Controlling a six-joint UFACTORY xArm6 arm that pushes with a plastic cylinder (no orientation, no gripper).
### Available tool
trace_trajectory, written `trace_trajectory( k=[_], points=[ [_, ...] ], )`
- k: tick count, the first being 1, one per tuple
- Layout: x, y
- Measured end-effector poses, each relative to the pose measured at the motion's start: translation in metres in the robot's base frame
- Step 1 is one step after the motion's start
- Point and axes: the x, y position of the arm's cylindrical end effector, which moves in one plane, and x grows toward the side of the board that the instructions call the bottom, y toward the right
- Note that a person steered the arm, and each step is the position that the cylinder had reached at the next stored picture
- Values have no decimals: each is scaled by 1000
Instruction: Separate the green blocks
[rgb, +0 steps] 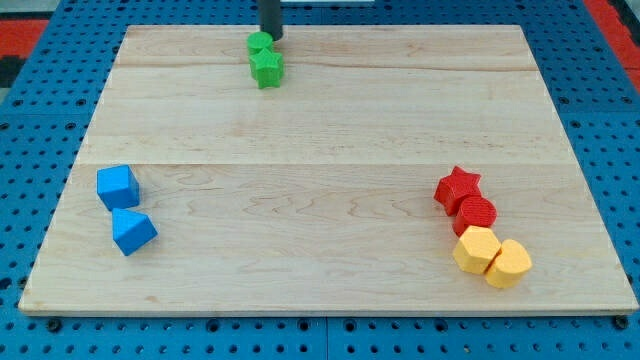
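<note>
Two green blocks sit touching near the view's top, left of centre: a round green block (259, 43) and, just below it, a green star-shaped block (267, 68). My tip (271, 36) is at the view's top edge, right beside the round green block's upper right side, close to touching it. The rod comes down from the top of the view.
A blue cube (118, 186) and a blue wedge-like block (132, 231) lie at the left. A red star (458, 188), a red round block (475, 213) and two yellow blocks (478, 249) (508, 264) cluster at the lower right. The wooden board (320, 140) ends just above my tip.
</note>
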Motion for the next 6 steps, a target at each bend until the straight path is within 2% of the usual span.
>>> trace_trajectory(
  k=[2, 3, 4, 5, 6],
  points=[
    [9, -20],
    [-3, -24],
    [-8, -71],
    [-7, -83],
    [-1, -49]
  ],
)
